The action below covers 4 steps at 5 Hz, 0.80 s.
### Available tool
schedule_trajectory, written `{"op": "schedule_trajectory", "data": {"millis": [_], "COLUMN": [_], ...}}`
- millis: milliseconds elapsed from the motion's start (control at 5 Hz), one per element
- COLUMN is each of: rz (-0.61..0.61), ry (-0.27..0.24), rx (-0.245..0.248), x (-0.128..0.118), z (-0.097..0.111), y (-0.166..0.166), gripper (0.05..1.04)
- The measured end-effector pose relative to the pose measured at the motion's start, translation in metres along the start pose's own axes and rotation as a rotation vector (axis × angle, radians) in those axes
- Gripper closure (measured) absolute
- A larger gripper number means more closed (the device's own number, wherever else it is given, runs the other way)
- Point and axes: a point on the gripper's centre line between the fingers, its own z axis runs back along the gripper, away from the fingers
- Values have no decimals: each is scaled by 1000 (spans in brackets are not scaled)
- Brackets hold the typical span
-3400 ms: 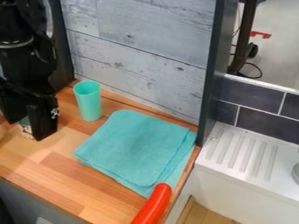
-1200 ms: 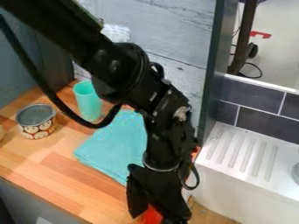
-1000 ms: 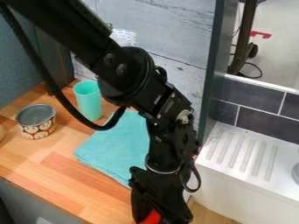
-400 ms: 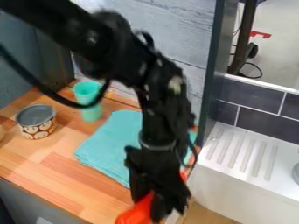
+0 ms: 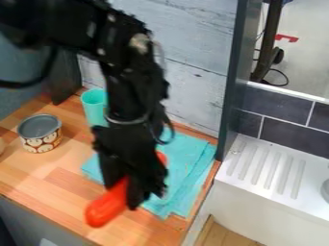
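Broadly, a wooden bench (image 5: 64, 192) spreads beneath the claw (image 5: 122, 195), with a grey boarded wall (image 5: 196, 91) rising behind it. To the claw's right in view, past an upright dark panel (image 5: 231, 86), sits a white ribbed drainer (image 5: 265, 168). A folded turquoise cloth (image 5: 193, 156) lies beneath and behind the claw, soft enough to snag or ruck up if brushed. Gripped between the claw's two fingers, slantwise, is a long red-orange thing (image 5: 106, 207), one rounded end poking out low on the left, the other showing behind the claw; whether it touches the bench I cannot tell. It looks light, smooth and fairly stiff, likely to swivel if pinched off-centre, so the middle seems the best hold. Up and left of the claw, partly behind the arm, stands a turquoise cup (image 5: 94, 106), easily knocked; farther left, clear of the claw, is a small patterned tin (image 5: 40, 134).
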Motion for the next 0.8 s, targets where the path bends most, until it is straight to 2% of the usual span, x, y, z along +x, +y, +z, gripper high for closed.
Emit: {"op": "schedule_trajectory", "data": {"millis": [400, 600, 800], "rz": [62, 70, 91], "ry": [1, -40, -23], "rx": [5, 20, 15], "x": [-15, -18, -20], "z": [2, -4, -22], "y": [62, 83, 104], "gripper": [541, 541, 541]}}
